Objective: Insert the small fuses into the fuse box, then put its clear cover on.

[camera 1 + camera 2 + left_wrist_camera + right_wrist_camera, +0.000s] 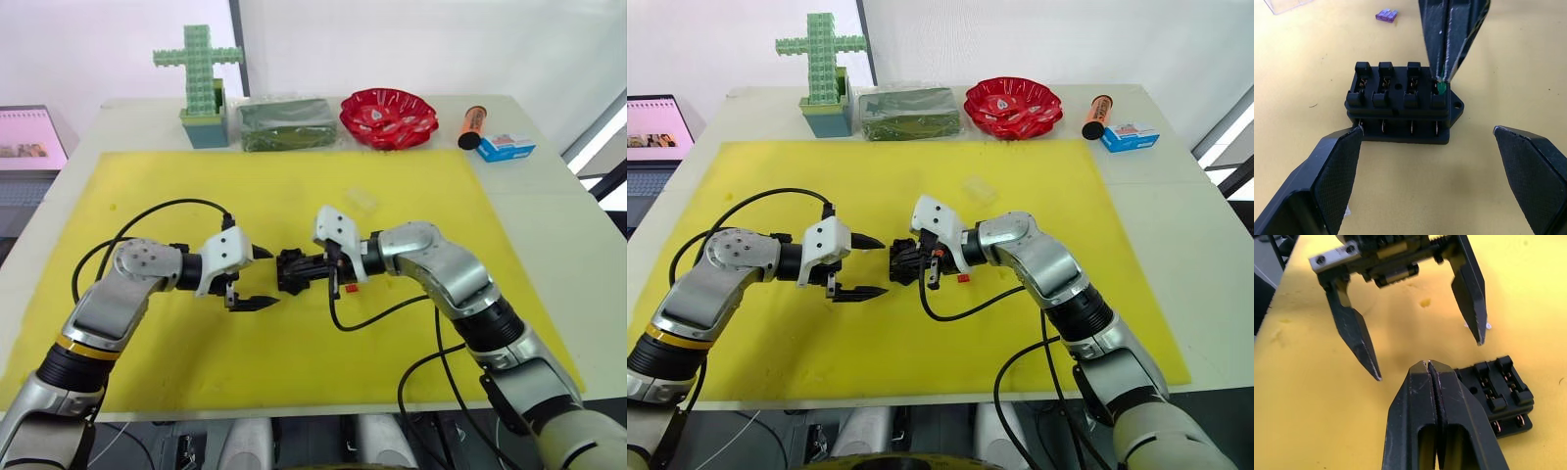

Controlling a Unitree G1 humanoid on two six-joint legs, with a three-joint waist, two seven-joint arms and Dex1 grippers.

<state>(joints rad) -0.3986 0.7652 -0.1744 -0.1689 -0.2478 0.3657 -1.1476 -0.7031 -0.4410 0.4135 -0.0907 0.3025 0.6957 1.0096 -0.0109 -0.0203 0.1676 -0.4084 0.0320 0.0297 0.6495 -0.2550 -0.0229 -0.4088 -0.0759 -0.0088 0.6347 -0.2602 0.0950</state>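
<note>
The black fuse box (1400, 105) lies on the yellow mat (294, 362), between my two grippers. My right gripper (1441, 81) is shut on the green fuse (1441, 88), whose tip sits at the end slot of the box. My left gripper (885, 264) is open just left of the box, with one finger on each side and nothing between them. A mauve fuse (1387, 15) lies on the mat beyond the box. A red fuse (351, 289) lies beneath my right wrist. Farther back on the mat lies the clear cover (361, 199).
Along the table's back edge stand a green block cross in a teal pot (201, 83), a dark green packet (287, 122), a red bowl (389, 117), an orange marker (471, 125) and a blue box (506, 147). A laptop (29, 137) sits at the far left.
</note>
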